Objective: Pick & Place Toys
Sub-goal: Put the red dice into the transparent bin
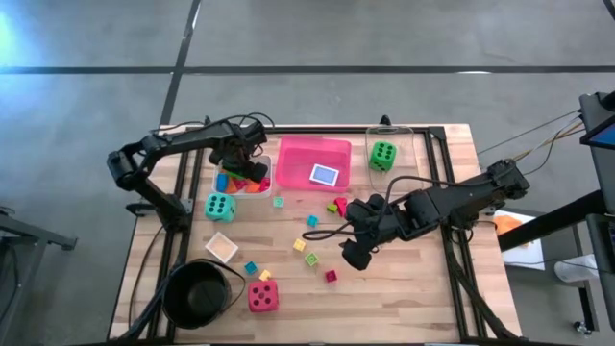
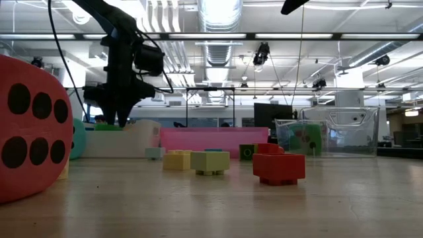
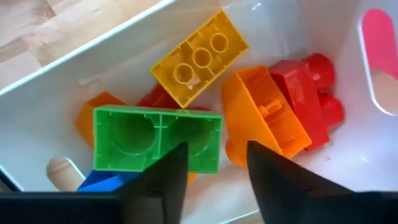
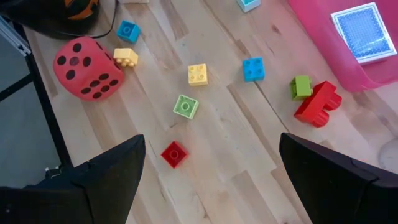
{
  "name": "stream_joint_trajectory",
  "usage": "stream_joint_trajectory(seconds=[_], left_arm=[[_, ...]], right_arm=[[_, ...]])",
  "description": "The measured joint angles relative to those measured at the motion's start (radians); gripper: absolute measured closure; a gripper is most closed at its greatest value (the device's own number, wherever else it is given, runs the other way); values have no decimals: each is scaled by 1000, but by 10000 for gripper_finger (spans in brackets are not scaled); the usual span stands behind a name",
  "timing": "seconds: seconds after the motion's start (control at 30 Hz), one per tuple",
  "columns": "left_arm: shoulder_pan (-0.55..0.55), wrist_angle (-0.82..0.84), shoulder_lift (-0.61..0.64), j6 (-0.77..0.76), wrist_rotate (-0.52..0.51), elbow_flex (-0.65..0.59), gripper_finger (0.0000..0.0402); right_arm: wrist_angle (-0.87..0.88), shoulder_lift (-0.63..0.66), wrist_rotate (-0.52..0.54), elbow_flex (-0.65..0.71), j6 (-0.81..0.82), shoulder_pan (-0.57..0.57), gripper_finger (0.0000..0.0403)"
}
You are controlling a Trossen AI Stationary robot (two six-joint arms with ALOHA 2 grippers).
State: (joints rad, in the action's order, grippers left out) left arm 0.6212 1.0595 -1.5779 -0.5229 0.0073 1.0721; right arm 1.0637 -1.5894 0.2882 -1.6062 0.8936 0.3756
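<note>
The left wrist view alone looks into the white rectangular tray point(image 3: 74, 81): a green hollow plastic block point(image 3: 155, 138) lies just ahead of the left gripper point(image 3: 214, 168), whose two dark fingers stand apart and grasp nothing; beside it lie a yellow studded block point(image 3: 199, 57), an orange block point(image 3: 264, 115) and a red block point(image 3: 308, 93), heaped and touching; a blue block point(image 3: 102, 180) peeps from under the green one. The high view shows only that this gripper point(image 1: 252, 165) hangs over the tray's bright heap, with the pink rectangular tray point(image 1: 303, 154) just beside it.

The right gripper point(image 1: 354, 252) hovers over the bare wood with its fingers spread wide and empty; its wrist view shows, ahead of it, a small red square block point(image 4: 173, 153), a pale green block point(image 4: 185, 106), a yellow block point(image 4: 198, 74), a blue block point(image 4: 253, 68), the big red dotted die point(image 4: 88, 66), and a blue patterned card point(image 4: 362, 28) inside the pink tray.

The low view is blocked only at its left edge by that red die point(image 2: 33, 125); beyond it a clear tray point(image 2: 330, 132) seems to hold the green die point(image 1: 382, 154); the teal die point(image 1: 219, 206) and a black round bowl point(image 1: 197, 293) show from above.
</note>
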Motion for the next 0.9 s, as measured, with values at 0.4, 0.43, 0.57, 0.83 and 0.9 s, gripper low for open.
stream_joint_trajectory(seconds=[0.4, 0.43, 0.57, 0.83, 0.9], left_arm=[[0, 49, 5, 3, 22, 1, 104], [0, 52, 5, 3, 25, 1, 98], [-3, 91, 5, 3, 41, 23, 86], [-53, 197, 6, -1, 31, 145, 85], [-85, 213, 6, -1, 26, 181, 85]], right_arm=[[0, 0, 1, 0, -20, 0, 41], [0, 0, 1, 0, -23, 0, 41], [1, 0, 2, 0, -26, 0, 41], [2, 0, 2, 0, -34, 0, 40], [2, 0, 2, 0, -34, 0, 40]])
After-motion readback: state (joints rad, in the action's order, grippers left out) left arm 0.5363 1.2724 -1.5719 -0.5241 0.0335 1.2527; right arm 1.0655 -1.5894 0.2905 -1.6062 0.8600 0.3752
